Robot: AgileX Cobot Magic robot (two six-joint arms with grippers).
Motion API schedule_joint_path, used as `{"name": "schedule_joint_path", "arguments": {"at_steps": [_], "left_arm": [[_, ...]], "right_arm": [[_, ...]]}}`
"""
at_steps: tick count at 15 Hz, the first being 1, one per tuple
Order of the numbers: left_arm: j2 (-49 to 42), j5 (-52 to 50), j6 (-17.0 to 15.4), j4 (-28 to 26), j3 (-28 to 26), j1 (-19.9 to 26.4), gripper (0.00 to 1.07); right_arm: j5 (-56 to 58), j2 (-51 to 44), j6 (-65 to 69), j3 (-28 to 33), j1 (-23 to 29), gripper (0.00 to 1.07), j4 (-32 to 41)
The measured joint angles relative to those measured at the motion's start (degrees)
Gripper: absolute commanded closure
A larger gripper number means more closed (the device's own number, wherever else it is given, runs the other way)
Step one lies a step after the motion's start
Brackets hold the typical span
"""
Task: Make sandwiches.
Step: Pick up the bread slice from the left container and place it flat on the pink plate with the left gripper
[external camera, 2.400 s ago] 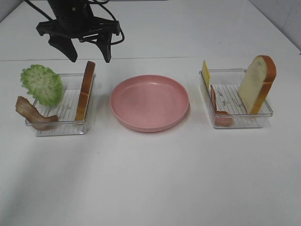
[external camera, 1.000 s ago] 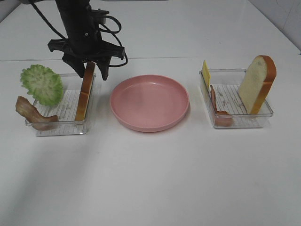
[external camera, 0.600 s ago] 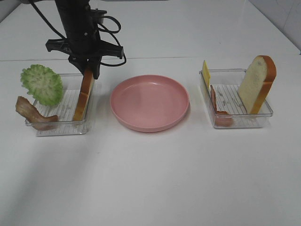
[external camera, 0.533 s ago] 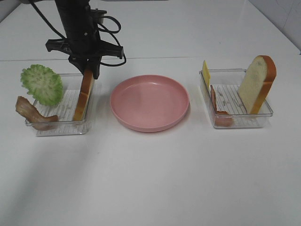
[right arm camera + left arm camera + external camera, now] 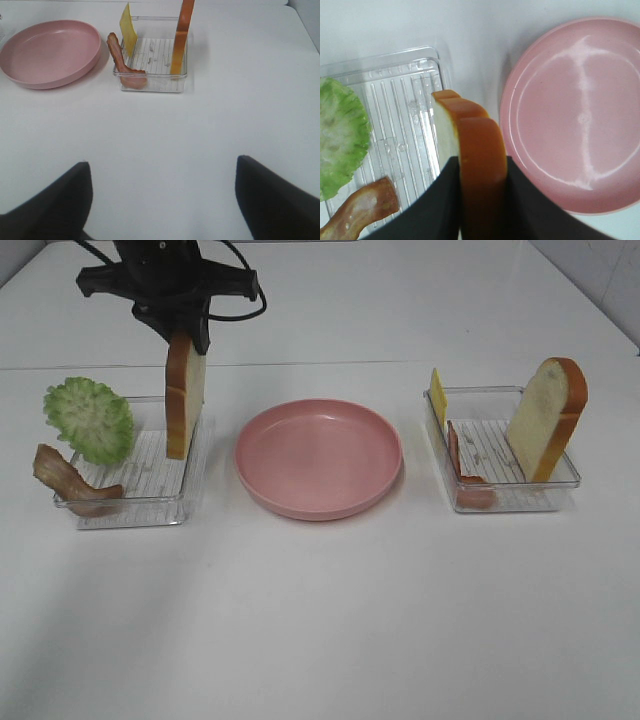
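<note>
Clamped in the left gripper (image 5: 186, 332) — a bread slice (image 5: 184, 398), upright, hanging over the left tray (image 5: 130, 510); lettuce (image 5: 88, 420) at nine o'clock, plate (image 5: 318, 458) at four. Spread wide over the table (image 5: 200, 125) — right gripper (image 5: 162, 169).

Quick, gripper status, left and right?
Left gripper: closed, holding bread slice.
Right gripper: open, holding nothing.

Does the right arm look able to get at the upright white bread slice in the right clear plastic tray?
Probably yes: the open right gripper faces the bread slice, only bare table between.
</note>
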Motion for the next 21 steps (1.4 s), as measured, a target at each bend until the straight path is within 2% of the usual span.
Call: {"name": "schedule_joint_path", "arguments": {"at_steps": [2, 4, 5, 6, 9, 11, 15, 16, 19, 21], "left_arm": [[-1.55, 0.0, 1.66, -0.63, -0.69, 0.0, 1.07], [-2.23, -0.06, 5.44, -3.84, -2.75, 0.17, 1.07], [-2.23, -0.06, 8.94, -10.71, -3.44, 1.83, 1.07], [-2.23, -0.06, 10.03, -12.95, -3.44, 2.64, 1.07], [-1.38, -0.11, 15.87, -25.44, -3.44, 7.62, 1.07], [0.63, -0.17, 19.54, -32.83, -3.84, 9.17, 1.07], [7.16, -0.23, 23.2, -42.91, -3.84, 9.22, 1.07], [10.89, -0.23, 23.66, -47.61, -3.84, 9.22, 1.07], [15.24, -0.29, 26.13, -54.14, -3.84, 9.05, 1.07], [17.13, -1.95, 27.33, -56.38, -3.84, 8.42, 1.07]], "right_arm": [[0.0, 0.0, 0.0, 0.0, 0.0, 0.32, 0.0], [0.0, 0.0, 0.0, 0.0, 0.0, 0.32, 0.06], [0.0, 0.0, 0.0, 0.0, 0.0, 0.32, 0.06], [0.0, 0.0, 0.0, 0.0, 0.0, 0.32, 0.06], [0.0, 0.0, 0.0, 0.0, 0.0, 0.32, 0.06], [0.0, 0.0, 0.0, 0.0, 0.0, 0.32, 0.06], [0.0, 0.0, 0.0, 0.0, 0.0, 0.32, 0.06], [0.0, 0.0, 0.0, 0.0, 0.0, 0.32, 0.06], [0.0, 0.0, 0.0, 0.0, 0.0, 0.32, 0.06], [0.0, 0.0, 0.0, 0.0, 0.0, 0.32, 0.06]]}}
